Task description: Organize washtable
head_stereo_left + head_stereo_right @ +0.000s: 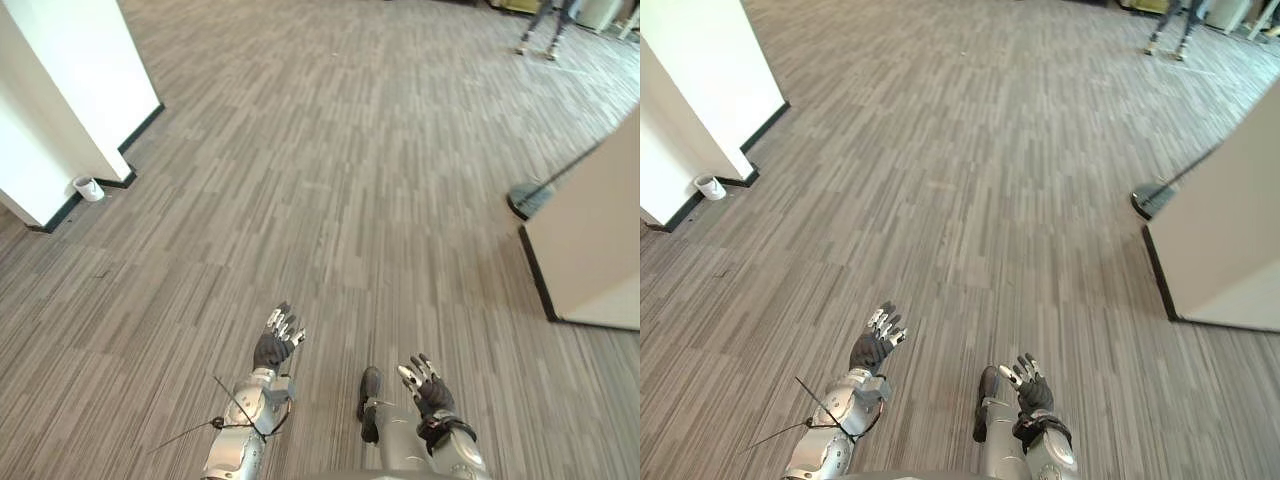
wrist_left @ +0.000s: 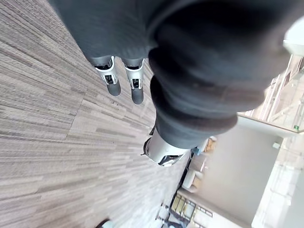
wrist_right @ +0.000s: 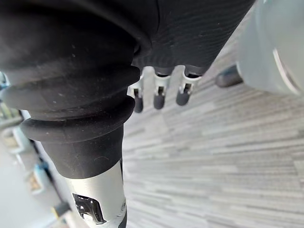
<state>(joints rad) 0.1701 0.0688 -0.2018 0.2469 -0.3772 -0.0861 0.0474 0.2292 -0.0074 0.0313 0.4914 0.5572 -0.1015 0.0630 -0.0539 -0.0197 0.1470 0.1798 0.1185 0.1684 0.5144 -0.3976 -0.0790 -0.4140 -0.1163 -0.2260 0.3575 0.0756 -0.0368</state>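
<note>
Left hand [image 1: 277,343] and right hand [image 1: 428,388] low over the carpet floor [image 1: 350,180], side by side, fingers loose and spread, both empty. Further out on the left, white pillar [image 1: 70,90], small white cup [image 1: 88,188] at its foot. On the right, beige panel [image 1: 595,240], with a dark stand base [image 1: 528,198] just past its corner. Far right, a person's legs [image 1: 545,30]. Which way the counter lies from either hand: cannot tell, so neither arm judged nearer. No legible writing.
</note>
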